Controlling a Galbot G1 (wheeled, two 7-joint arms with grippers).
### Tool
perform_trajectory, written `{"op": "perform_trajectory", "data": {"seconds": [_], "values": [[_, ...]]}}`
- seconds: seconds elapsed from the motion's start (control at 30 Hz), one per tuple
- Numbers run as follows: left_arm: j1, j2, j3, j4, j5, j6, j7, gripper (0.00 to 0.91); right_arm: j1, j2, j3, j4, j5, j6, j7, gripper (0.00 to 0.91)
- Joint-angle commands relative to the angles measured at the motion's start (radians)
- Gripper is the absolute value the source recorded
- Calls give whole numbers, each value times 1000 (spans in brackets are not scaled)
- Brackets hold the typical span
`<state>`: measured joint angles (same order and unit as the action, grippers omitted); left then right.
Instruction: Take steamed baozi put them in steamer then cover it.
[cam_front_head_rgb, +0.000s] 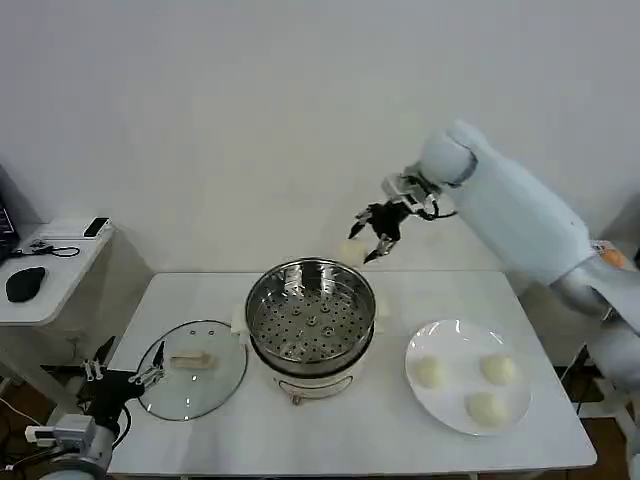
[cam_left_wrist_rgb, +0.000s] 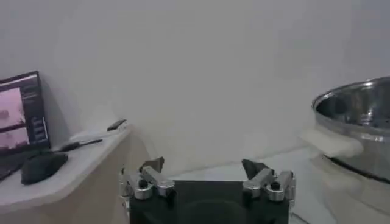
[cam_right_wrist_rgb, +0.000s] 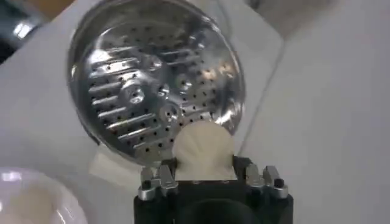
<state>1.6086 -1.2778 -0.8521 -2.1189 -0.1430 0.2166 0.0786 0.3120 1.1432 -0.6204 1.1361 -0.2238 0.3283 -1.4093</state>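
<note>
Baozi, count: four. Three lay on the plate (cam_front_head_rgb: 512, 410) on the right of the worktop (cam_front_head_rgb: 390, 440): one (cam_front_head_rgb: 429, 372), one (cam_front_head_rgb: 497, 369), one (cam_front_head_rgb: 487, 407). The fourth baozi (cam_right_wrist_rgb: 203, 149) was in the right claw.
Right claw (cam_front_head_rgb: 373, 237): raised above and behind the steamer's far rim, fingers clamped on either side of that one bun; in the right wrist view the bun sat between the fingers with the steamer's holed floor beyond it.
Steamer (cam_front_head_rgb: 311, 318): one, at mid worktop, steel basket on a cream base; no bun inside it.
Cover (cam_front_head_rgb: 192, 368): one, glass, lying flat on the worktop just left of the steamer, bar handle up, off the basket.
Left claw (cam_front_head_rgb: 125, 372): raised at the worktop's left edge, beside the cover, fingers spread apart and holding nothing; the left wrist view showed both fingertips (cam_left_wrist_rgb: 153, 165) wide apart, with the steamer's rim (cam_left_wrist_rgb: 356, 100) off to one side.
Side desk (cam_front_head_rgb: 45, 280): one, left of the worktop, carrying a mouse (cam_front_head_rgb: 24, 283).
</note>
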Motion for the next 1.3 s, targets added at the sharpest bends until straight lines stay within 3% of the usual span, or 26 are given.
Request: {"op": "perform_trajectory", "data": {"seconds": [0.03, 0.07, 0.13, 0.33, 0.6, 0.97, 1.3], "values": [[8, -8, -1, -5, 6, 0, 0, 907, 49, 55, -94, 57, -187, 265, -19, 635], [11, -10, -2, -6, 7, 0, -1, 907, 38, 63, -78, 70, -267, 291, 0, 635], [16, -14, -2, -8, 11, -1, -2, 907, 31, 66, -79, 81, -332, 296, 16, 635], [26, -26, -1, -19, 12, -1, -4, 907, 5, 74, -88, 71, -459, 331, 59, 635], [24, -35, 8, -17, 23, -2, -5, 907, -29, 123, -59, 49, -452, 311, 74, 635], [32, -28, -3, -9, 20, -2, -6, 907, -61, 189, -49, 12, -345, 257, 62, 635], [30, -25, -2, 4, 19, -4, -6, 907, -112, 266, -19, -126, -389, 247, 84, 635]]}}
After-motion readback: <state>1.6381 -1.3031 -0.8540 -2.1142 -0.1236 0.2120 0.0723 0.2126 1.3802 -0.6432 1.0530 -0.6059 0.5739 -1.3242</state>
